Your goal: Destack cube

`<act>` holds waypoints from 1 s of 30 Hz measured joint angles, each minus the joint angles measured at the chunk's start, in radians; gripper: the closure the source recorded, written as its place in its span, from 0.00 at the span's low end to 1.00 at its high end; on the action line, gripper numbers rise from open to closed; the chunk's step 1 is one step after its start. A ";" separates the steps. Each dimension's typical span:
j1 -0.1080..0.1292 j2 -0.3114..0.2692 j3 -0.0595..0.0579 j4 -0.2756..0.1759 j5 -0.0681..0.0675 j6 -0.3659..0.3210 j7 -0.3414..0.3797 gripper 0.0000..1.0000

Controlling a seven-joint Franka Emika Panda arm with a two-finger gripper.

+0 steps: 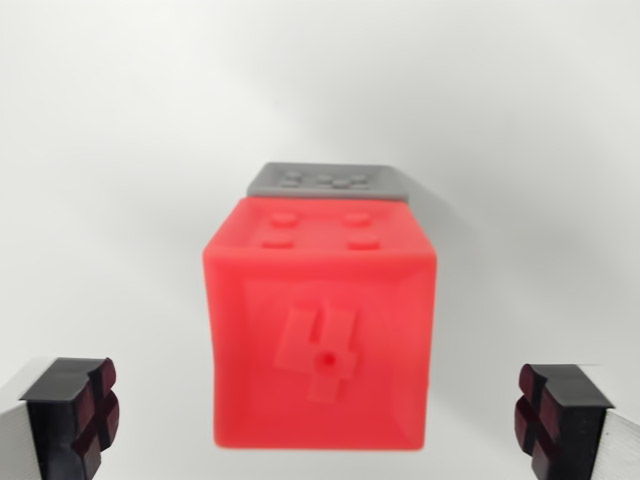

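Gripper (320, 415) stands wide open, its black fingers with dark red pads (85, 410) at the lower corners, touching nothing. Red plastic cube with raised studs (320, 335) sits centred between them, blurred. Grey studded plastic block (330, 181) shows just behind it on the white surface (120, 150); contact cannot be told.

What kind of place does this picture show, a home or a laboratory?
Probably a laboratory test bench, though little shows. A red cube and a grey cube with raised pips sit on a bare white surface, and the open tool has black fingertips.
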 joint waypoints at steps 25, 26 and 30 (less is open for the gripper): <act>0.025 0.122 -0.032 0.008 -0.036 0.113 0.026 1.00; 0.025 0.122 -0.032 0.008 -0.036 0.114 0.026 1.00; 0.025 0.122 -0.032 0.009 -0.036 0.114 0.026 1.00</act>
